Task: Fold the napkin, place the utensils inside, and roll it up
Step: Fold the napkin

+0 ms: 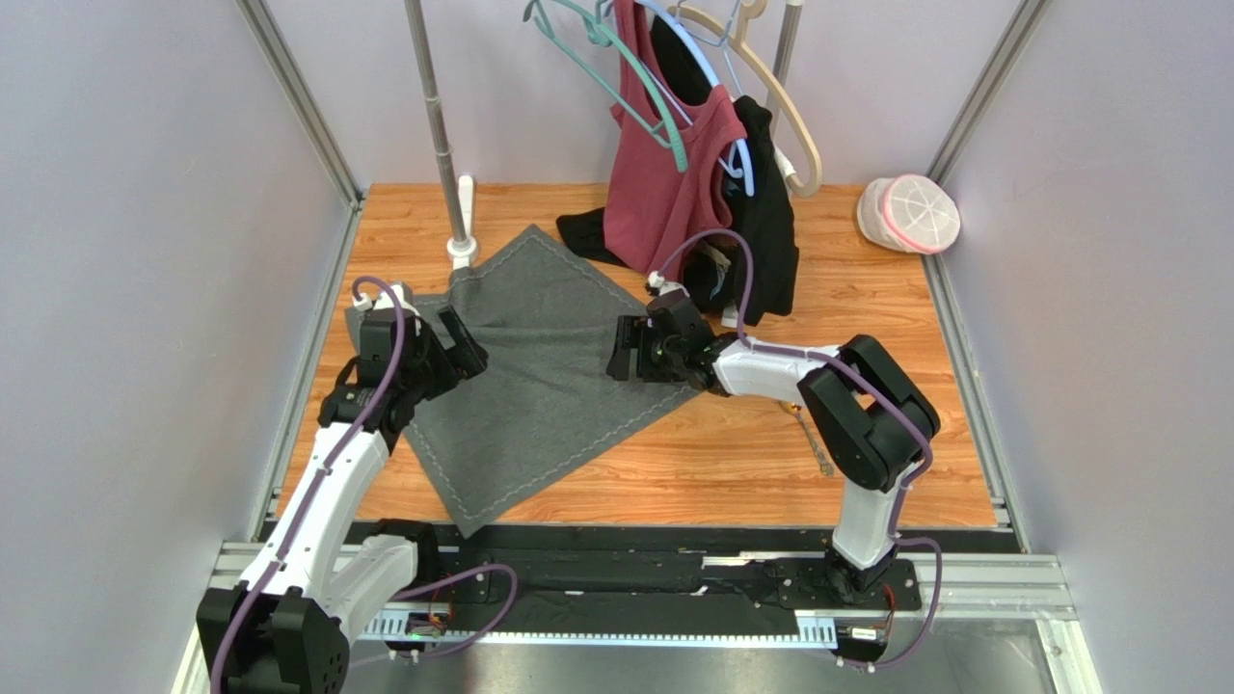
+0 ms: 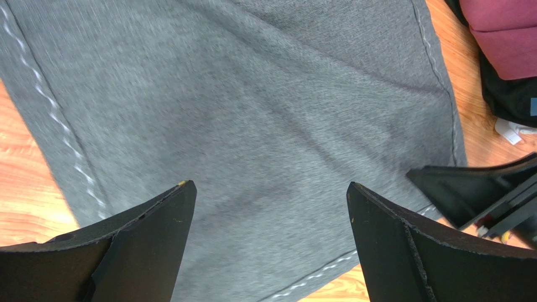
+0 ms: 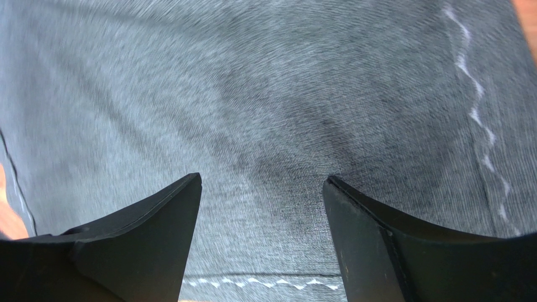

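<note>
The wooden table (image 1: pixel 724 470) carries a dark grey napkin (image 1: pixel 536 369), spread flat and turned like a diamond, from the centre out toward 9 o'clock. Its stitched border shows along the edges. At 11 o'clock the white foot of a metal pole (image 1: pixel 462 249) stands just beside the napkin's far corner. A black garment (image 1: pixel 587 232) trails onto the wood at 12 o'clock. A round white and pink container (image 1: pixel 910 213) sits at 2 o'clock. A thin silvery spoon (image 1: pixel 814 446) lies at 4 o'clock.

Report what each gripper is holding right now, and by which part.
Nothing is held. The left gripper and the right gripper both stand open over the dark grey felt-like square napkin, with nothing pinched between their jaws.
</note>
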You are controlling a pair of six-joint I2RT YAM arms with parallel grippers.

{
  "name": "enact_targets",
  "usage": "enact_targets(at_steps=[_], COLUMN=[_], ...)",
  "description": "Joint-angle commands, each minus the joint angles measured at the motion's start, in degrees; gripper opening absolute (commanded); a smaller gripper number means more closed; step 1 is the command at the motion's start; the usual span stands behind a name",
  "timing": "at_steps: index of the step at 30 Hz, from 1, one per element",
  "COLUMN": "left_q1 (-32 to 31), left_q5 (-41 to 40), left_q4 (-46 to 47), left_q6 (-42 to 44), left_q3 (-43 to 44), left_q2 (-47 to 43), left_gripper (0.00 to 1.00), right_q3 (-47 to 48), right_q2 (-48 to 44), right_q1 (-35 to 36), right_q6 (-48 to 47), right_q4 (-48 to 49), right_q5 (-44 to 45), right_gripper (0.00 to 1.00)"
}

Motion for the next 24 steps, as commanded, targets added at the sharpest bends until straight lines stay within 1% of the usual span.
enact_targets(at_steps=[1,4,8,10,13,14,16,17,18,20,21,24], left_q1=[0.3,0.3,-0.5,-1.6,-5.0,-7.4,-10.4,-11.9,-15.1,-18.0,-20.6,-24.5], left_q5=[2.1,3.1,5.3,5.2,4.0,3.9,3.7,3.7,3.8,3.6,3.3,3.1], left_q4=[2.3,3.0,6.2,6.9,9.1,9.9,13.2,16.5,18.2,21.8,22.1,23.3], left_q6=[0.2,-0.3,-2.2,-2.4,-2.9,-3.1,-4.6,-5.3,-6.8,-7.5,-8.0,-8.6], left_q3=[-0.5,-2.6,-6.3,-7.7,-9.4,-9.9,-11.7,-12.4,-13.0,-13.9,-13.7,-12.4], left_q2=[-1.1,-1.1,-1.1,-1.1,-1.4,-1.3,-0.5,-0.2,1.2,3.5,6.2,11.8], left_gripper=[0.99,0.99,0.99,0.99,0.98,0.98,0.96,0.96,0.95,0.94,0.94,0.94], right_q3=[0.8,2.8,7.4,9.0,8.7,7.6,6.1,5.3,3.5,1.5,-0.4,-3.2], right_q2=[0.9,1.3,2.6,2.3,-0.3,-2.4,-4.7,-7.0,-8.0,-11.4,-12.6,-17.7], right_q1=[-4.3,-6.4,-7.2,-7.1,-6.2,-5.9,-4.6,-4.3,-3.9,-2.9,-2.6,-1.6], right_q6=[-1.1,-2.3,-5.8,-7.2,-7.9,-7.7,-7.2,-6.9,-5.8,-4.8,-3.6,-2.0], right_q4=[-9.9,-11.3,-12.7,-13.6,-12.9,-12.9,-13.2,-13.4,-13.5,-13.8,-14.0,-14.5], right_q5=[4.4,4.5,6.2,5.4,4.0,4.0,4.5,4.5,4.5,4.7,4.9,6.4], right_gripper=[0.79,0.79,0.79,0.79,0.79,0.79,0.80,0.80,0.80,0.80,0.80,0.80])
